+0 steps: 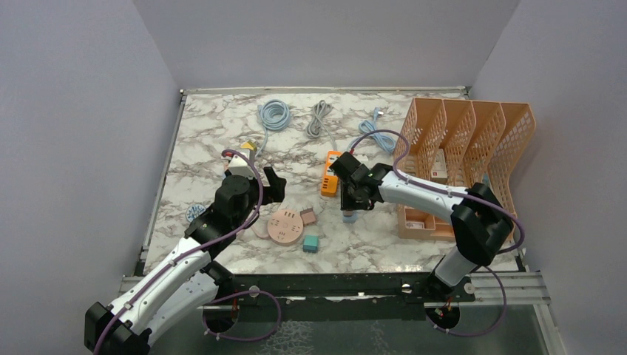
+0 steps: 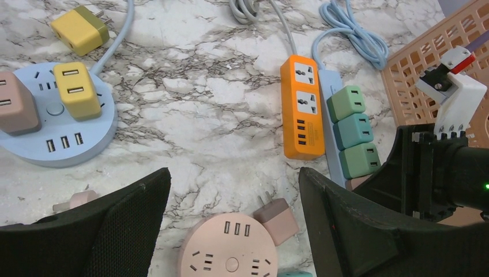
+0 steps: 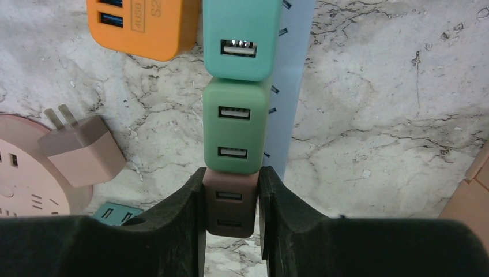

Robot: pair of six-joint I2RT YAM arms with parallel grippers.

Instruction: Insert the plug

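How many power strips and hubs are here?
4: round blue hub at left, round pink hub at front, orange strip mid-table, pale blue strip beside it. The rack may hide more.

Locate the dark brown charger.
Right wrist view, bottom centre: the dark brown charger sits between the right fingers, below the green charger on the blue strip.

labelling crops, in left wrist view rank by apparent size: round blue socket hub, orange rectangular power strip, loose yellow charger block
1. round blue socket hub, though partly cropped at the left edge
2. orange rectangular power strip
3. loose yellow charger block
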